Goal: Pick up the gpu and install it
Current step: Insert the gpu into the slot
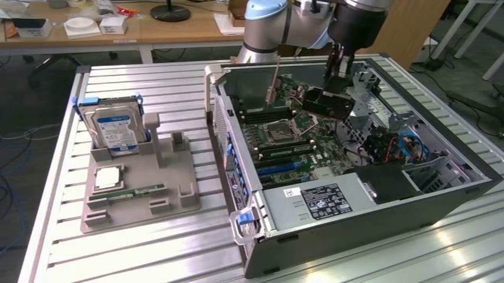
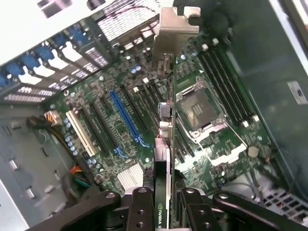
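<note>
The gripper [image 1: 336, 81] pinches the gpu [image 1: 327, 104] at the upper centre-right of the exterior view, held above the motherboard [image 1: 303, 141] inside the open case [image 1: 362, 236]. Case walls hem it in, cables [image 1: 405, 147] crowd the right, and the hard drive [image 1: 117, 128] stands well apart at the left.

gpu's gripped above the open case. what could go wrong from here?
1. The gpu looks tilted in the fingers; it may meet a slot skewed and jam.
2. In the wrist view its edge lies nearer the CPU socket than the blue slot; a descent off line could hit board parts.
3. Its bracket may catch the case's rear wall.
</note>
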### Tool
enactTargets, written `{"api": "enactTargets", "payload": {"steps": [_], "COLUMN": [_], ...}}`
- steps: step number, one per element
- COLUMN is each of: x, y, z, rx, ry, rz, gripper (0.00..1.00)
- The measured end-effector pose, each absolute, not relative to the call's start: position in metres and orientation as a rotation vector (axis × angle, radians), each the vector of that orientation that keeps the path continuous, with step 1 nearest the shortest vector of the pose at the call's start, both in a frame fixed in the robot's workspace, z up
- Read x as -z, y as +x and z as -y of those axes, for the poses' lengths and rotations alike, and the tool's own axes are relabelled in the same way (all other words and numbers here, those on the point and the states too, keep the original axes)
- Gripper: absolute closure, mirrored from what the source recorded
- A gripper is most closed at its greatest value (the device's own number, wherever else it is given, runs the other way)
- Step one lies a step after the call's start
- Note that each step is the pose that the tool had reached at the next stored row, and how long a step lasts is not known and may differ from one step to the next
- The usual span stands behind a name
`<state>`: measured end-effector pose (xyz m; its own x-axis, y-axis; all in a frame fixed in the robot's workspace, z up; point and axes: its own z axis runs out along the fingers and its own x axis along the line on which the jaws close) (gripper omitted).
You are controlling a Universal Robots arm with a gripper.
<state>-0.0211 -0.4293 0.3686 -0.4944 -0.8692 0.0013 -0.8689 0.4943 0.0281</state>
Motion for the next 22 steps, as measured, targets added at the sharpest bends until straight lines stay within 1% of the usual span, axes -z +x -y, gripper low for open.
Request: {"api": "enactTargets", "payload": {"steps": [11,17,22], "x": [-0.359,-0.356,-0.352], "y": [-0.021,-0.021,-0.021], "z": [0.429,0.429,0.429], "rx": [0.033,0.007,0.003], "ry": [1.834,1.910,2.016], "rz": [2.530,2.501,2.422], "gripper": [0.74,0.74,0.74]}}
